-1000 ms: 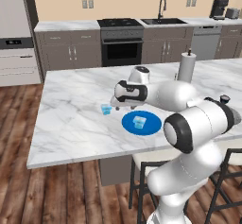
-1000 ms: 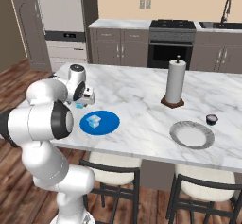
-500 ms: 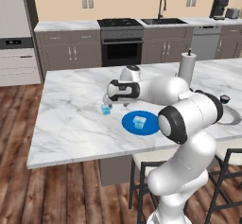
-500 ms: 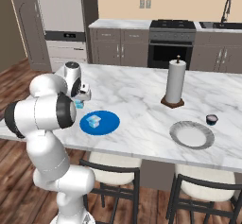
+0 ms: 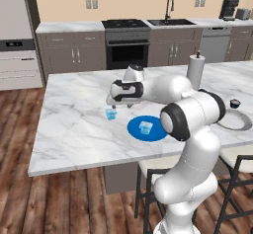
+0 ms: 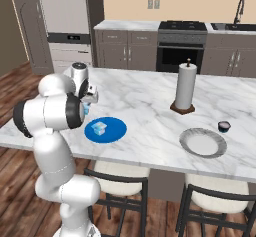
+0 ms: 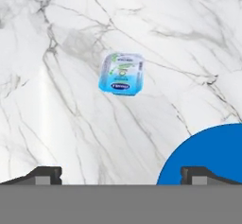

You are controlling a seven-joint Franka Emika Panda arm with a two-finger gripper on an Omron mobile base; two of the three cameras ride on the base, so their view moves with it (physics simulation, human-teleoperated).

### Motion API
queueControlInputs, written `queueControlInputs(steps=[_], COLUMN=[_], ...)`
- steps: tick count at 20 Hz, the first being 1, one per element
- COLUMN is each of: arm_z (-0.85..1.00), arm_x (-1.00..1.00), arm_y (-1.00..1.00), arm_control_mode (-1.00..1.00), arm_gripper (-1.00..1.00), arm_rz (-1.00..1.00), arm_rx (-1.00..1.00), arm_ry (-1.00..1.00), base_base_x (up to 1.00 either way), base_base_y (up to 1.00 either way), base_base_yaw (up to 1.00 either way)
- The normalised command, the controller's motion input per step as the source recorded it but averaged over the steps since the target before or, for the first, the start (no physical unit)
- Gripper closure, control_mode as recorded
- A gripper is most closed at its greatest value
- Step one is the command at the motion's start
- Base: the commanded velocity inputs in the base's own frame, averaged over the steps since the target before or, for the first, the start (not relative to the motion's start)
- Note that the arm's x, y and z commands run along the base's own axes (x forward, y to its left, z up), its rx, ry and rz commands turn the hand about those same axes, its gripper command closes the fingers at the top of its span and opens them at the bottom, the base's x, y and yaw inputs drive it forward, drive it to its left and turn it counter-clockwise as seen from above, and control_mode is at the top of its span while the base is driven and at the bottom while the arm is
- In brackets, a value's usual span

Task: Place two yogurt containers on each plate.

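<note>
Overhead, the gripper [image 5: 113,104] hangs above the marble island counter [image 5: 69,129] with its jaws spread wide and nothing between them; the two dark fingertips [image 7: 45,174] stand far apart at the bottom of the hand view. Just below it on the bare marble sits a pale blue yogurt cup [image 7: 121,73], apart from the fingers. Its lid carries a green-and-white print and a dark blue oval band with white lettering, too blurred to read. The blue plate [image 5: 147,128] lies near that cup, toward the arm, and its curved edge enters the lower right of the hand view. A second pale blue yogurt cup [image 6: 100,127] rests on the blue plate, near its middle. Well apart, at the far end of the counter, lies the grey plate [image 6: 203,142], bare, with the dark yogurt cup [image 6: 224,126] on the marble just beside its rim. A tall white paper towel roll [image 6: 183,87] stands upright on a brown base behind the grey plate.
</note>
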Motion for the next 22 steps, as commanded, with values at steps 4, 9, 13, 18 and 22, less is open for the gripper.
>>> queueControlInputs(steps=[4,9,13,18,22], arm_z=[0.00,0.00,0.00,-0.01,-0.03], arm_x=[0.18,0.13,0.04,0.00,0.02], arm_y=[0.01,0.04,0.01,0.01,0.01], arm_control_mode=[-1.00,-1.00,-1.00,-1.00,-1.00], arm_gripper=[-1.00,-1.00,-1.00,-1.00,-1.00], arm_rz=[0.00,-0.03,-0.01,0.00,0.00], arm_rx=[0.00,0.00,-0.01,-0.01,-0.01], arm_ry=[0.00,0.00,0.00,0.00,0.00], base_base_x=[0.00,0.00,0.00,0.00,0.00], base_base_y=[0.00,0.00,0.00,0.00,0.00], base_base_yaw=[0.00,0.00,0.00,0.00,0.00])
